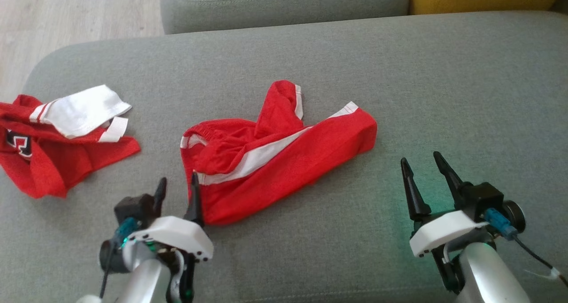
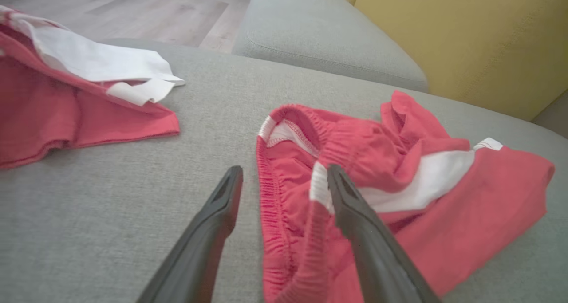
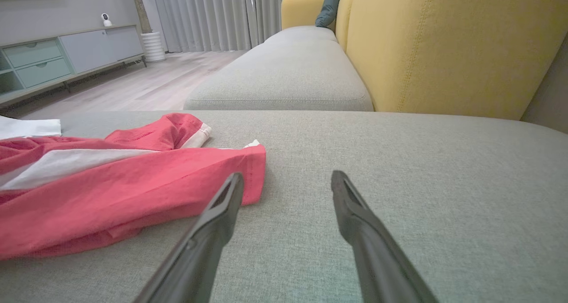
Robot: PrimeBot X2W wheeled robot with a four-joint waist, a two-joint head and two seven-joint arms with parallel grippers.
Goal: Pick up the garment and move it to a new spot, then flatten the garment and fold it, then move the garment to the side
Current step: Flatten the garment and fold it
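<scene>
You've got soft, even daylight, no glare, faint shadows under the garment (image 1: 284,161). Green glow tints the cushion (image 1: 381,214) by the right gripper (image 1: 419,157) (head view, small patch). Head view slightly soft. Wrist views wash red to pink, bend at edges; fingers (image 2: 199,249) blur low down.

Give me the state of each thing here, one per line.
shorts, crumpled, one leg bunched up, lying loose on the sofa, not folded
jersey, rumpled heap at the sofa's left end
left claw, open, at the shorts' waistband, gripping nothing
right claw, open, empty, over bare sofa beside the shorts
</scene>
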